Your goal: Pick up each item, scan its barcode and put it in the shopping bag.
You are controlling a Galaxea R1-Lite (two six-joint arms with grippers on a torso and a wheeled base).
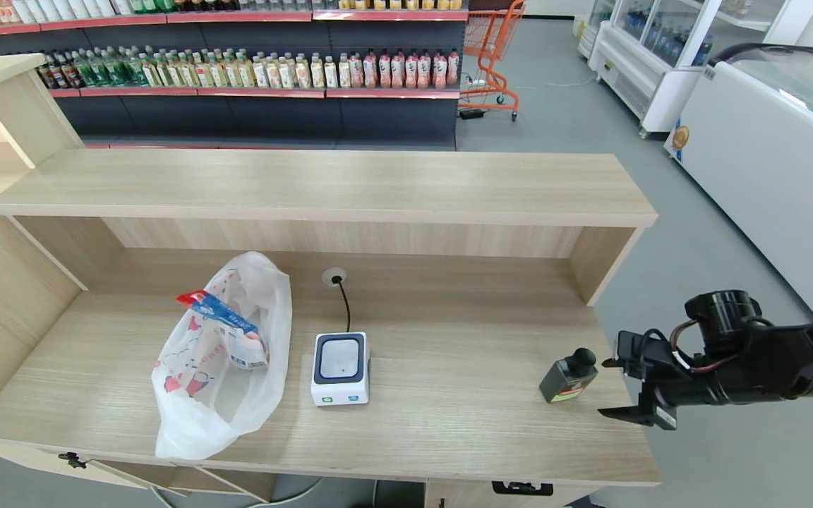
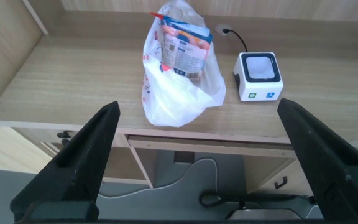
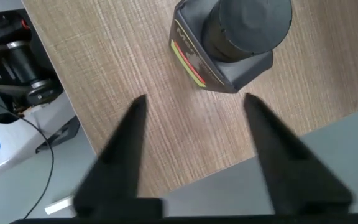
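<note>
A small dark bottle (image 1: 567,377) with a round black cap stands near the counter's right edge; the right wrist view has it (image 3: 229,43) just beyond my fingertips. My right gripper (image 1: 615,388) is open, off the counter's right edge, aimed at the bottle without touching it. The white shopping bag (image 1: 219,353) lies at the left of the counter with a blue and red packet (image 1: 233,328) inside. A white barcode scanner (image 1: 340,367) sits mid-counter. My left gripper (image 2: 197,106) is open, hanging in front of the counter, facing the bag (image 2: 179,68) and scanner (image 2: 260,76).
The wooden counter (image 1: 449,395) has a raised shelf behind it and side walls. The scanner's cable runs to a hole at the back. Drink shelves, an orange cart (image 1: 495,53) and white freezers (image 1: 773,141) stand beyond.
</note>
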